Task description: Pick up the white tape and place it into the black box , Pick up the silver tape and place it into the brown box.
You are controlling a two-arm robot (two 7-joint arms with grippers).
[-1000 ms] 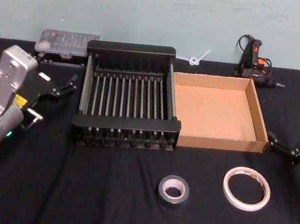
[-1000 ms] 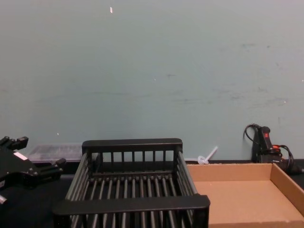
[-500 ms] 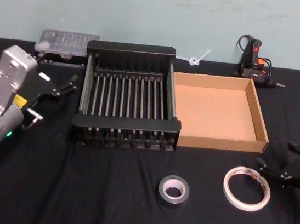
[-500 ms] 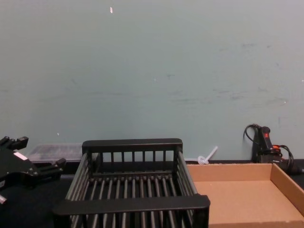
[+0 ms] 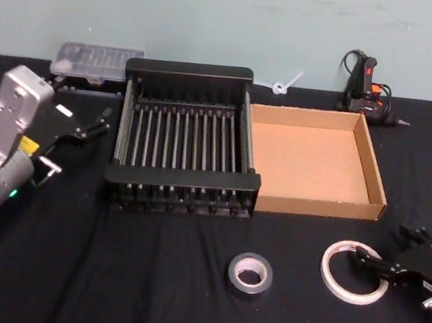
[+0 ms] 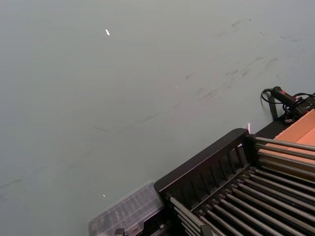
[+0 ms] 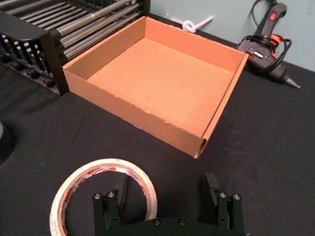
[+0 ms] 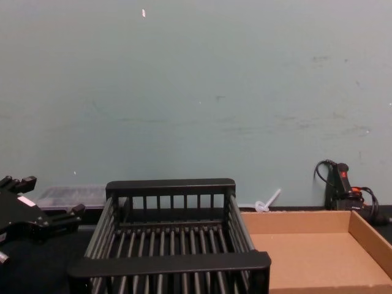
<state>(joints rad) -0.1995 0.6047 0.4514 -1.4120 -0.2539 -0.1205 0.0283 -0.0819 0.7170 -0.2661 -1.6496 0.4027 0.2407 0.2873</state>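
On the far left the left claw [image 5: 85,127] hangs parked beside the black slatted plastic crate [image 5: 191,75], its fingers apart and empty. The shallow brown cardboard tray [image 5: 375,162] touches the crate's right wall, and neither holds anything yet. In front of them, on the black-clothed desk [image 5: 105,274], lies the small, thick grey-silver tape roll [image 5: 250,273]. To its right lies the flat white tape roll [image 5: 339,257] with red marks on its core. The right claw [image 5: 380,261] is spread wide at that roll's right side, one finger over the rim [image 7: 120,191].

Risks: the thin rim may slip out as the fingers close, or the roll may skid across the cloth. The carry to the crate passes over the tray's low walls. A clear lidded case [image 5: 97,62], a white cable tie [image 5: 284,85] and a black glue gun [image 5: 365,89] sit behind, clear of the path.
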